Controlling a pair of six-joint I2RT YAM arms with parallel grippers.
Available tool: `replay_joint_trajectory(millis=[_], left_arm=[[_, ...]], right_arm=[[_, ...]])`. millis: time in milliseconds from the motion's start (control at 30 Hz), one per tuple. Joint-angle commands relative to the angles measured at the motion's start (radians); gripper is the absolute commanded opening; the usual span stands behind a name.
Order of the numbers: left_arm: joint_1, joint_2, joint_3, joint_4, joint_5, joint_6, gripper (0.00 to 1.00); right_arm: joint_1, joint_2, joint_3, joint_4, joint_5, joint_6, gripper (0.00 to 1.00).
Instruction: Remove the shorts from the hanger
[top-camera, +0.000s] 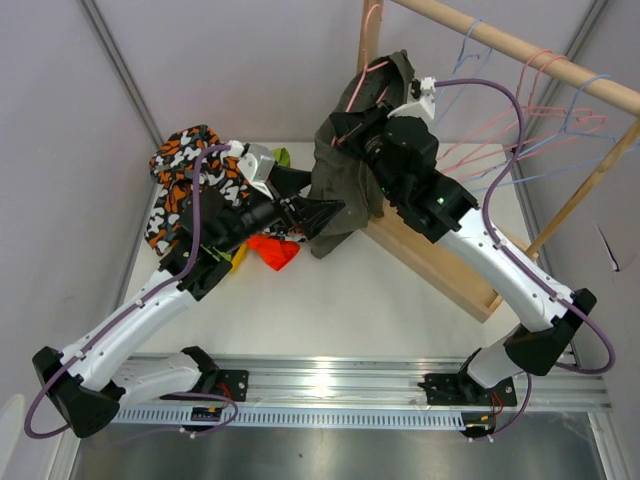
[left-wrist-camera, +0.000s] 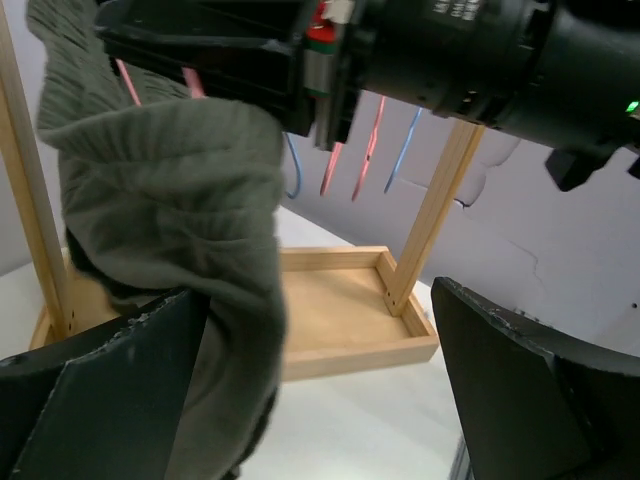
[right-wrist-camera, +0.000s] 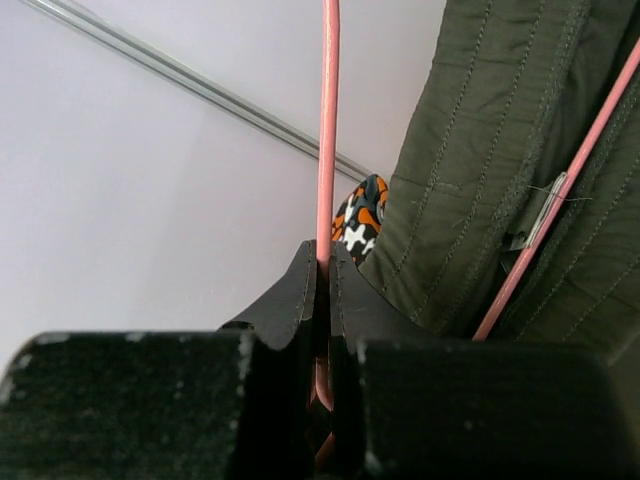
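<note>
Several shorts lie on table (top-camera: 380, 310), incl. camo shorts (top-camera: 185, 180), orange shorts (top-camera: 275, 250). Olive shorts (top-camera: 345, 185) hang on pink hanger (right-wrist-camera: 328, 120); right fingers (right-wrist-camera: 290, 300) clenched on its wire. Left fingers (left-wrist-camera: 540, 400) spread wide, olive cloth between.

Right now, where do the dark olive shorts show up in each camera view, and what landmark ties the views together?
Top external: dark olive shorts hang upper centre, between the two arms.
Left wrist: they fill the left half.
Right wrist: they cover the right side.
Shared landmark: the pink hanger carrying them, pinched by the right gripper.
</note>
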Motion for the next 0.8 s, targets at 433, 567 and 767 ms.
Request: replay_joint_trajectory(millis=[433,567,767], left_arm=[[-0.048,0.045,-0.035,0.152,-0.122,0.026,0.46],[-0.05,0.074,0.0,0.145,-0.154,0.036,0.0],[-0.102,-0.05,-0.021,0.038,-0.267,0.045,0.0]], right_arm=[[0.004,-0.173,-0.008,0.082,-0.068,0.139,0.0],[0.002,-0.207,-0.049,0.072,-0.089,0.182,0.0],[-0.016,-0.23,-0.092,0.063,-0.065,0.17,0.0]])
